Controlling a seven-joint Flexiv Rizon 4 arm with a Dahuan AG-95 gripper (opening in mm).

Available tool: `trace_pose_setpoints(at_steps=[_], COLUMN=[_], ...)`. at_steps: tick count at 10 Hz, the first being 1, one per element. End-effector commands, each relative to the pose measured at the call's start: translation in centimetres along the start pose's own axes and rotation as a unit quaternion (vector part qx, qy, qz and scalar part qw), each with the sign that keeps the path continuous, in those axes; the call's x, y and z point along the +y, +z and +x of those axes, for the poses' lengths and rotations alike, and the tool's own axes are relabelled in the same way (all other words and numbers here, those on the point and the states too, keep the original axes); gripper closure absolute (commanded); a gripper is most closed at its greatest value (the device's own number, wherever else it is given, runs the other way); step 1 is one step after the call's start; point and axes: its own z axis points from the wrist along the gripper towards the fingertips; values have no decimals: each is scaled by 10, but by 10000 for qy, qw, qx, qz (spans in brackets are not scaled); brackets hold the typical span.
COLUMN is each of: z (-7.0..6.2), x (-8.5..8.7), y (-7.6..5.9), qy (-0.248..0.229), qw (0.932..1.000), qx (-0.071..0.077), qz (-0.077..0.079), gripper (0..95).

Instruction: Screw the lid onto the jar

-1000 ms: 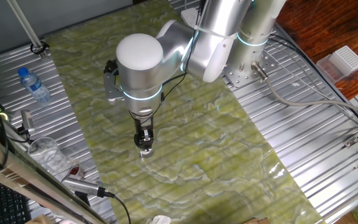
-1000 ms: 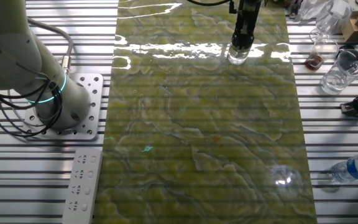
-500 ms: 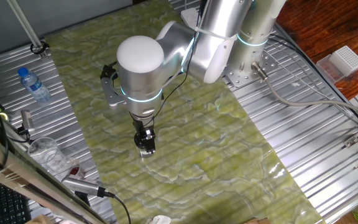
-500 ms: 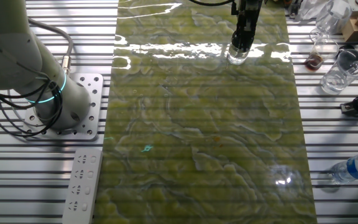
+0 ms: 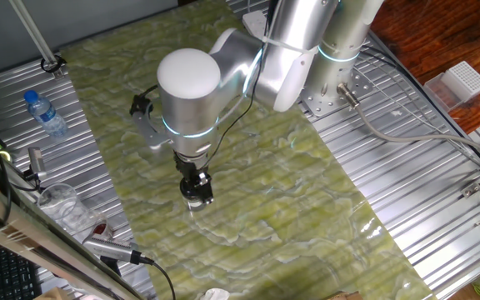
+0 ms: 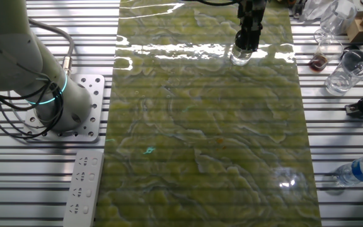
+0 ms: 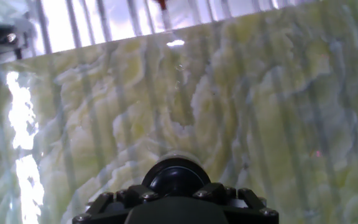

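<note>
My pincer (image 5: 197, 193) points straight down over the green marbled mat and is open around the small round glossy black screw lid (image 7: 176, 176), which I can grip from above so that turning my wrist turns the cap about its own upright axis. In the hand view the lid shows as a dark disc just past my fingers (image 7: 135, 198), centred between them; that centring matters, since an off-centre hold would make the cap wobble on the thread. Under the lid stands the small short clear glass jar (image 6: 240, 58), upright on the mat, with the lid seated on its mouth; I judge the threading is under way, though how far the cap has run down I cannot tell from here. The jar has nothing bracing it, so I take it my downward press is what has to keep it from spinning whenever I grip and turn the cap.

Further out, the mat (image 5: 248, 167) lies flat on the ribbed metal desk (image 5: 407, 175), giving the glass a grippier footing than bare slats. Well apart on the desk edge sit a clear plastic bottle with a blue cap (image 5: 44, 114) and a thin clear plastic cup (image 6: 346, 70), both out of my wrist's sweep
</note>
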Motion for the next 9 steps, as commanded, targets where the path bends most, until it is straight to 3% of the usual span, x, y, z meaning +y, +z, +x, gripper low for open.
trace_pose_setpoints(at_steps=[1, 3, 6, 8, 9], z=[0, 0, 3, 6, 6], x=[1, 0, -8, -14, -15], y=[3, 2, -2, -6, -6], qy=[-2259, -3132, -3730, -4274, -4456], qw=[9736, 9486, 9262, 9006, 8912], qx=[122, 160, 78, 58, 6], qz=[295, 428, 544, 784, 846], gripper=[0, 0, 0, 0, 0])
